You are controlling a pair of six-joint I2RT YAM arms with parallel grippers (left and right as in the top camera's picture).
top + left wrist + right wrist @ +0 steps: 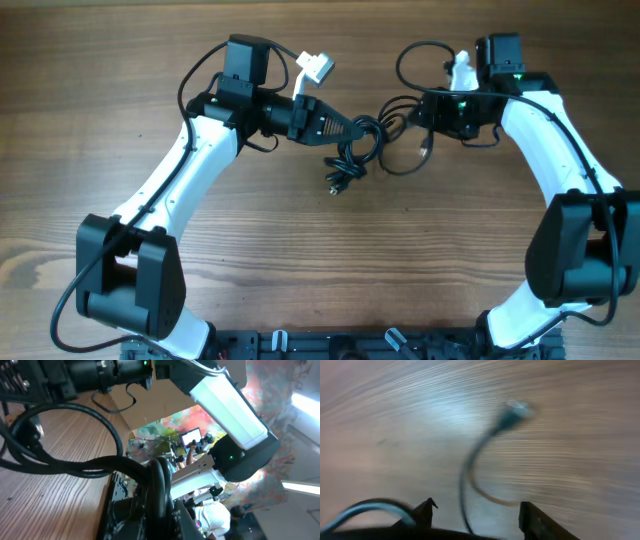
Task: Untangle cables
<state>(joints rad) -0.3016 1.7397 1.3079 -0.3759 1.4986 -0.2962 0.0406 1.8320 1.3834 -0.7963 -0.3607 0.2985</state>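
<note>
The cables (357, 150) are thin black cords in a clump at the table's middle, with a plug end (333, 185) trailing down-left and a loose loop (402, 160) to the right. My left gripper (350, 128) is shut on the clump; in the left wrist view (161, 510) a bundle of cords (159, 480) runs between its jaws. My right gripper (408, 112) is at the right side of the clump. In the right wrist view its jaws (476, 510) are apart, and one thin cord (465, 475) with a small plug (516, 410) passes between them over the table.
The wooden table (320, 260) carries both arms. A white connector (317, 68) sticks out beside the left arm and another white part (462, 72) sits by the right wrist. The right arm's own wire loops at the back (420, 55).
</note>
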